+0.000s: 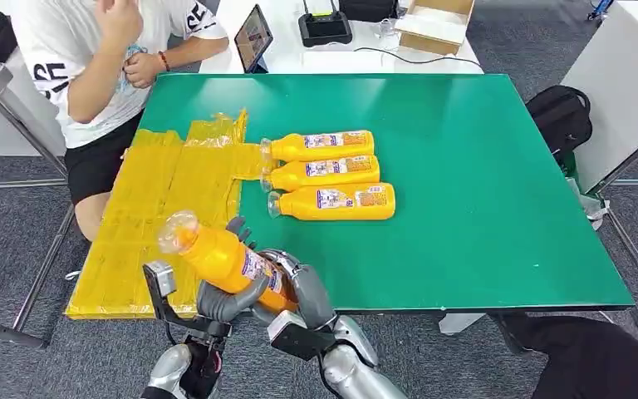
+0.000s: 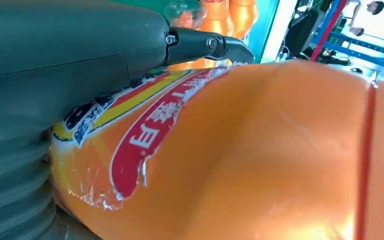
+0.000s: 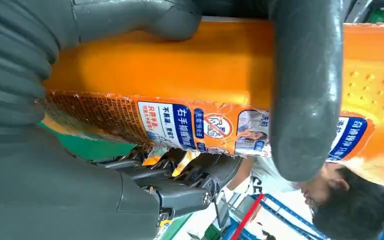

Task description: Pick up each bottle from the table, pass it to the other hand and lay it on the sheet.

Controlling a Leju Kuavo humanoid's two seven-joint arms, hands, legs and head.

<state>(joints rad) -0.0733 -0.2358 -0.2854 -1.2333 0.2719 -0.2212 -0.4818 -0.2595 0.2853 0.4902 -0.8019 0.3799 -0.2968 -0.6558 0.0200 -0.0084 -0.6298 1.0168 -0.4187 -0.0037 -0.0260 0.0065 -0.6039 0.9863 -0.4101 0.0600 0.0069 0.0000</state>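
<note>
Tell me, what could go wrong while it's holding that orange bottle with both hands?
Both the left hand and right hand grip one bottle near the table's edge; if one lets go badly, it might slip to the floor. Three bottles lie beside the yellow sheet, so a wide swing could knock them rolling.

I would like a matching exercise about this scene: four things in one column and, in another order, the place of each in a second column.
Things:
1. orange plastic bottle with clear cap
2. three orange plastic bottles in a row
3. crinkled yellow plastic sheet
4. dark tablet

Places:
A. spread over the left part of the green table
B. propped on the white desk behind
C. lying on the bare green surface
D. held between the left robot hand and right robot hand

Pairs: 1-D, 2-C, 3-A, 4-B
</note>
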